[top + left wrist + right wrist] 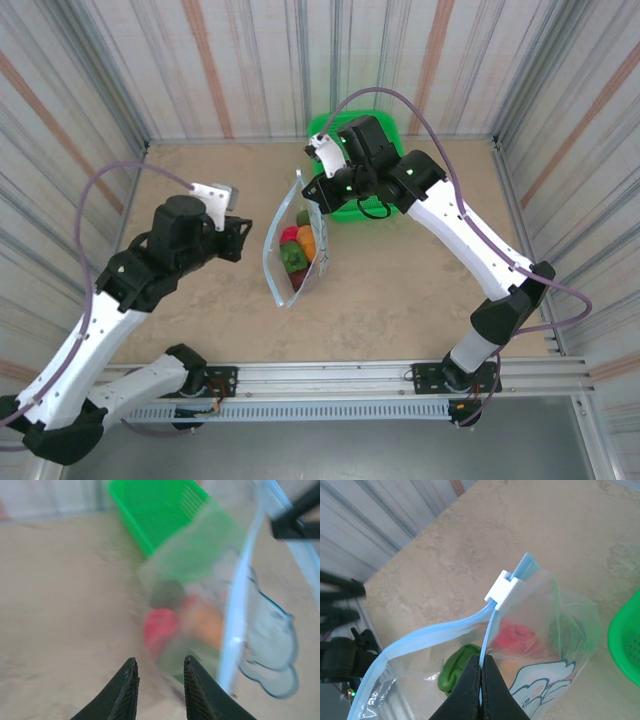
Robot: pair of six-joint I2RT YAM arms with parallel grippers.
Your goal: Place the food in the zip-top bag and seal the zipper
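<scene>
The zip-top bag point(279, 272) stands upright mid-table with its mouth open. Inside it lies food: a red piece point(290, 235), an orange one point(307, 240) and a green one point(293, 258). My right gripper point(481, 672) is shut on one lip of the pale blue zipper point(492, 630), just below the white slider point(505, 590), and holds that edge up; from above the right gripper point(313, 192) is at the bag's far end. My left gripper point(159, 675) is open with nothing between its fingers, just short of the blurred bag point(270, 645) and a red piece of food point(161, 627); from above the left gripper point(243, 233) is left of the bag.
A green mesh basket point(352, 210) stands at the back behind the right gripper, and the basket point(155, 510) lies beyond the bag in the left wrist view. Corrugated walls close in the tan tabletop point(200, 320) on three sides.
</scene>
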